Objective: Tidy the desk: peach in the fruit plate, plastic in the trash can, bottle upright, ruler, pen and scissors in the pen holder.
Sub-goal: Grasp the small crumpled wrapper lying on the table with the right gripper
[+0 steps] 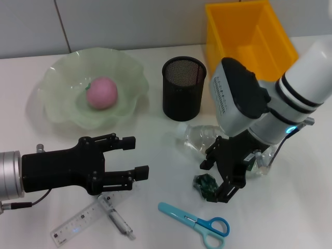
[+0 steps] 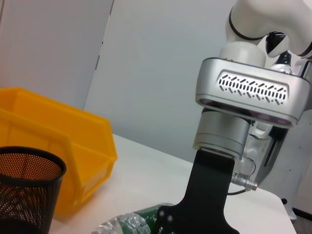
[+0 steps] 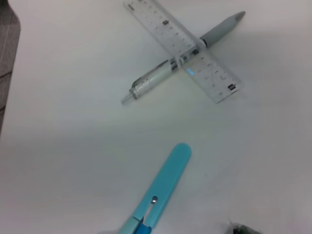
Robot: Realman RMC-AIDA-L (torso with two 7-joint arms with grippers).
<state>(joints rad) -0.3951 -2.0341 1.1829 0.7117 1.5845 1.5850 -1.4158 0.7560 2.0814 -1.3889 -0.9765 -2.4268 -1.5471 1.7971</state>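
My right jaws (image 1: 224,182) hang open over the green plastic scrap (image 1: 205,185), beside the bottle (image 1: 207,139) lying on the worktop (image 1: 155,155). My left jaws (image 1: 136,157) hover open above the ruler (image 1: 78,224) and pen (image 1: 117,218). The peach (image 1: 101,93) sits in the plate (image 1: 62,88); the scissors (image 1: 196,223) lie near me, apart from the pen holder (image 1: 184,88).
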